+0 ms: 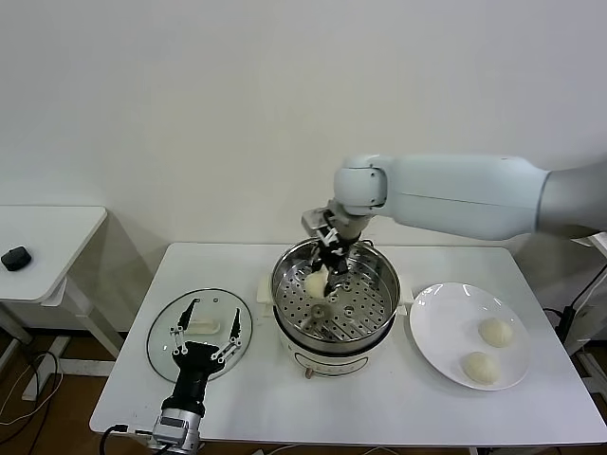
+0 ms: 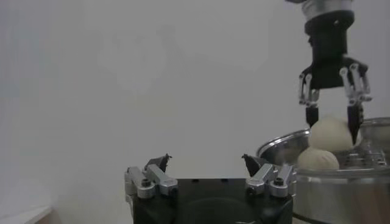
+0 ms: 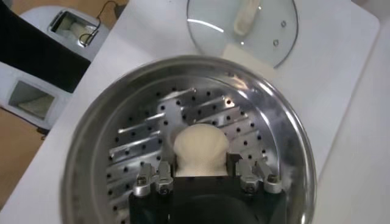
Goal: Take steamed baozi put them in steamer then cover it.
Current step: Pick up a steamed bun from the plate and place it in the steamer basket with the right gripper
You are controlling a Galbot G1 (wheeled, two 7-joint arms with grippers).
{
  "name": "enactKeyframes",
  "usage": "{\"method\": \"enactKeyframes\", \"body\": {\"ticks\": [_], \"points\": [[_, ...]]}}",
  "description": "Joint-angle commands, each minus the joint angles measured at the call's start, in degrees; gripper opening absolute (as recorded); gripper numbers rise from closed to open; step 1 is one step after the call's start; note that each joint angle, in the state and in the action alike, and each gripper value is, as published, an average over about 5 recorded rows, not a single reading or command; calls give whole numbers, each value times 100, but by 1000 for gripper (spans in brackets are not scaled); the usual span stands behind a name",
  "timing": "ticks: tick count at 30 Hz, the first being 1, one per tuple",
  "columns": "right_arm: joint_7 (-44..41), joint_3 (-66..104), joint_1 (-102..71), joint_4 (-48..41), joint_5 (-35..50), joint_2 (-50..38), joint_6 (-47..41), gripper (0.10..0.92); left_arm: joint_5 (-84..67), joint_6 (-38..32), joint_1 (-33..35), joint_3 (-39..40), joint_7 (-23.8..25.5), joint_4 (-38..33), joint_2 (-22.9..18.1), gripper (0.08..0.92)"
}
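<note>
My right gripper [image 1: 325, 267] is shut on a cream-white baozi [image 1: 315, 282] and holds it inside the shiny steamer [image 1: 384, 275], just above the perforated floor. In the right wrist view the baozi [image 3: 201, 143] sits between the fingers, over the steamer [image 3: 91, 128]. A second baozi [image 1: 320, 312] lies on the steamer floor; it also shows in the left wrist view [image 2: 317, 160], below the held one [image 2: 332, 133]. Two more baozi [image 1: 495, 332] [image 1: 479, 368] lie on the white plate [image 1: 441, 318]. The glass cover [image 1: 166, 346] lies flat left of the steamer. My left gripper [image 1: 204, 327] is open, above it.
The steamer stands on a cream-white cooker base [image 1: 327, 362] in the middle of the white table [image 1: 379, 417]. A second white table [image 1: 57, 223] at the far left bears a small black object [image 1: 14, 258]. A wall stands close behind.
</note>
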Motion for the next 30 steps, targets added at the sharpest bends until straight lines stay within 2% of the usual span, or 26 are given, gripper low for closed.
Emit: {"method": "enactKeyframes", "body": {"ticks": [1, 11, 16, 20, 24, 30], "points": [[298, 5, -458, -226, -62, 378, -90, 568, -6, 0, -6, -9, -6, 13, 6, 823], [332, 93, -668, -335, -153, 402, -82, 575, -20, 5, -17, -37, -14, 30, 12, 823], [414, 123, -697, -338, -121, 390, -79, 635, -25, 11, -23, -45, -17, 30, 9, 823], [456, 215, -693, -256, -105, 265, -75, 725, -24, 15, -17, -45, -17, 35, 10, 823], [434, 397, -568, 59, -111, -93, -74, 808, -23, 21, -5, -43, -15, 23, 0, 823], [66, 586, 95, 798, -216, -1229, 11, 822, -13, 36, 5, -22, -15, -13, -1, 823]]}}
